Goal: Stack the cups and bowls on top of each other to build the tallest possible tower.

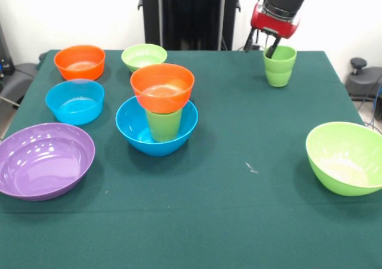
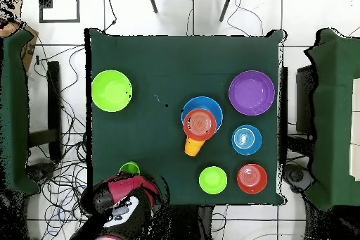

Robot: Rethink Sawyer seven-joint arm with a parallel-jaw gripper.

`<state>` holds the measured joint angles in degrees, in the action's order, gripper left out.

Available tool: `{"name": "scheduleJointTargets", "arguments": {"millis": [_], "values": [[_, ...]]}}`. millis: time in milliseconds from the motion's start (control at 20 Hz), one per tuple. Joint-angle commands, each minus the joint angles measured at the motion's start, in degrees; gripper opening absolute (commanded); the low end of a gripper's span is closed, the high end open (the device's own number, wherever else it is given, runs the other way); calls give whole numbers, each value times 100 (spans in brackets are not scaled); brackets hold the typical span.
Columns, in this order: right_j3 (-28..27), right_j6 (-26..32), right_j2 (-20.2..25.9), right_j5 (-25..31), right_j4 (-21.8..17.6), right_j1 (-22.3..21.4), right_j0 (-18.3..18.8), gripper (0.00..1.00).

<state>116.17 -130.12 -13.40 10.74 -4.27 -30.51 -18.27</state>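
Note:
The tower stands mid-table: a blue bowl (image 1: 134, 129) holds a green cup (image 1: 163, 124), with an orange bowl (image 1: 162, 87) on top of the cup. It also shows in the overhead view (image 2: 200, 122). A second green cup (image 1: 279, 66) stands upright at the far right, and shows in the overhead view (image 2: 129, 168). My gripper (image 1: 260, 51) is at this cup's rim and looks open. One finger dips inside the cup and the other hangs outside its left wall. The cup rests on the table.
Loose bowls on the green table (image 1: 239, 209): purple (image 1: 42, 158), light blue (image 1: 74, 101), orange (image 1: 79, 61) and small lime green (image 1: 144, 56) on the left, large lime green (image 1: 346, 157) at the right edge. The arm (image 2: 123, 198) covers the table's edge in the overhead view.

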Motion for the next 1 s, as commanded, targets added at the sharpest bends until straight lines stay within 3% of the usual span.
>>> {"name": "scheduleJointTargets", "arguments": {"millis": [50, 1000], "values": [[-182, -672, 363, -266, 98, 188, 153, 100], [-331, -682, 441, -308, 152, 319, 166, 100]]}}
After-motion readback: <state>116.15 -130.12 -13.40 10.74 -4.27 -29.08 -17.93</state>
